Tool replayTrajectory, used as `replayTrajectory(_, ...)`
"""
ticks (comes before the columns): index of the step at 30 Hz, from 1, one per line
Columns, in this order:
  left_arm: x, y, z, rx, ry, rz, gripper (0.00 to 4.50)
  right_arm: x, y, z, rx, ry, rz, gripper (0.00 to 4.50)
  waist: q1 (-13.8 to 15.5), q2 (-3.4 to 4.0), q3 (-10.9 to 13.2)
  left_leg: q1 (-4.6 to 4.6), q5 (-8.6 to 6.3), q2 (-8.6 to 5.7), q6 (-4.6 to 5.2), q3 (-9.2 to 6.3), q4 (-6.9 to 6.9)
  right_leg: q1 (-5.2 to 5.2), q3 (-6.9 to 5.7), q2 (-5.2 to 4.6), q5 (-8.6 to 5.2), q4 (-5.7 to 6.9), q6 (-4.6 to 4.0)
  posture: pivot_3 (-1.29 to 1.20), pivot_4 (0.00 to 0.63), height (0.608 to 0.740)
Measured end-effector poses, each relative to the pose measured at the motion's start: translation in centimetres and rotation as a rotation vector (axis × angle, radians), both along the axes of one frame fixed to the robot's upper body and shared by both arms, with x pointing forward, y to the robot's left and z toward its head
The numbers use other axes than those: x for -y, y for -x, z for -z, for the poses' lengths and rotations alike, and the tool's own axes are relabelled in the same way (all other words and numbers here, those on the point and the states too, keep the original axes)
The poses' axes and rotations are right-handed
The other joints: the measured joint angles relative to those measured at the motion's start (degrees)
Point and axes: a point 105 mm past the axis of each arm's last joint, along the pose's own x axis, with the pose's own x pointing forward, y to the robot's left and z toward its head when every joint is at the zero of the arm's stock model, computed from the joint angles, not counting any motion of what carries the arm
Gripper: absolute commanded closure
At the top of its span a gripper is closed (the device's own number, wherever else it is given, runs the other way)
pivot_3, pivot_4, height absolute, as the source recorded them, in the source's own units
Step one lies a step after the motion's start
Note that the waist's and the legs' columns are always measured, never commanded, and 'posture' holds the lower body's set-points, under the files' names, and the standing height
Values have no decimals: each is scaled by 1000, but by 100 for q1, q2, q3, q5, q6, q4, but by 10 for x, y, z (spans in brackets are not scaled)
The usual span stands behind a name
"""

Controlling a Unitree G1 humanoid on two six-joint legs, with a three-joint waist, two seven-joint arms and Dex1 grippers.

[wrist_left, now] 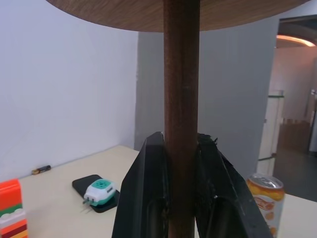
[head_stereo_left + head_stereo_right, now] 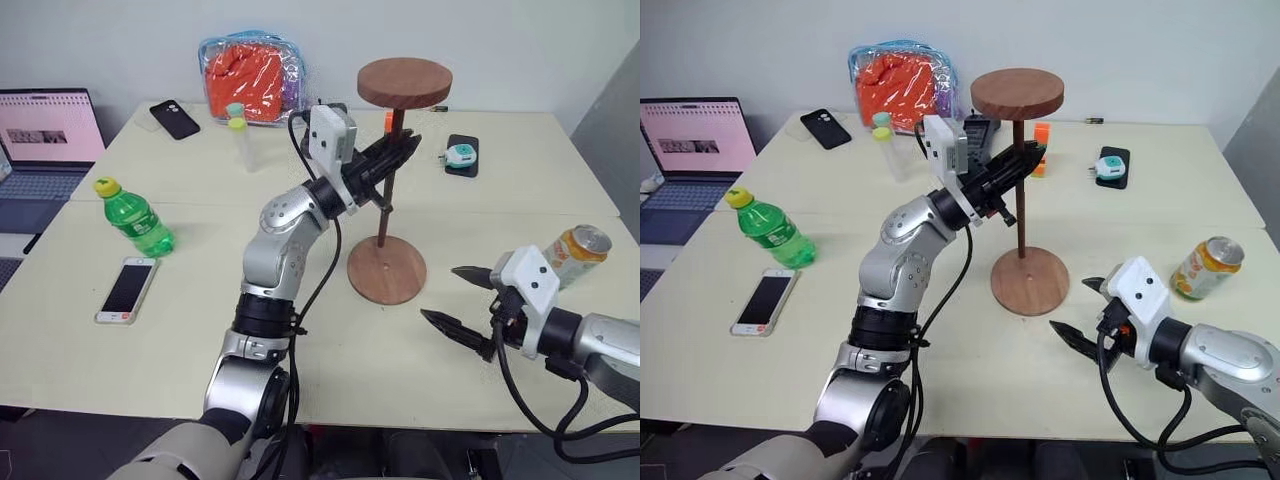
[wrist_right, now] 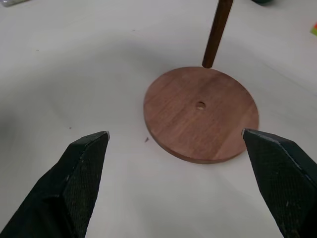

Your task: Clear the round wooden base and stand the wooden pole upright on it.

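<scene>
Round wooden base flat on the table, right of centre — wooden pole upright above it, disc end up, lower tip over the base's far edge. Can to the right, bottle and phone to the left. Behind — bag, second phone, charger; laptop far left.

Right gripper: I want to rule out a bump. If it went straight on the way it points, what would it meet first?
Probably the round wooden base, lying ahead between the open right gripper fingers; depth is uncertain.
</scene>
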Motion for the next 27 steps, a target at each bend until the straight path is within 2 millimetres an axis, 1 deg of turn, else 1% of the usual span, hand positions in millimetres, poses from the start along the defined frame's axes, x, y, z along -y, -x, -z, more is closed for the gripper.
replayTrajectory(4, 1, 0, 13, -13, -11, -2, 4235, -2, -2, 2, -2, -24, 35, 0, 3, 0, 0, -1, 0, -2, 0, -1, 0, 0, -2, -1, 0, -1, 0, 0, 150, 740)
replayTrajectory(6, 2, 0, 19, -22, -17, 3, 4235, -6, -2, 1, 9, -45, 32, 0, 2, 0, 0, -1, 0, -3, 0, -1, 0, 0, -3, -1, 0, -1, 0, 0, 150, 740)
replayTrajectory(10, 11, 7, 30, -24, -53, 51, 4235, -11, -2, 1, 14, -59, 28, 0, 0, 0, 0, -1, 0, -42, 0, -9, 0, 0, -4, -4, 0, -2, 0, 0, 150, 740)
replayTrajectory(16, 14, 9, 31, -1, -60, 64, 4235, -14, -4, 0, 34, -53, 19, 0, -2, 0, 0, -1, 0, -45, 0, -14, 0, 0, -3, -6, 0, -2, 0, 0, 150, 740)
replayTrajectory(21, 16, 7, 38, 9, -65, 59, 4235, -16, -3, 2, 29, -64, 20, 0, -1, 0, 0, -1, 0, -47, 1, -14, 0, 0, -4, -7, 0, -2, 0, 0, 150, 740)
replayTrajectory(27, 23, 10, 40, 25, -60, 72, 4235, -15, -3, 5, 14, -59, 34, 0, 0, 0, 0, -2, 0, -48, 1, -16, 0, 0, -3, -8, 0, -2, 0, 0, 150, 740)
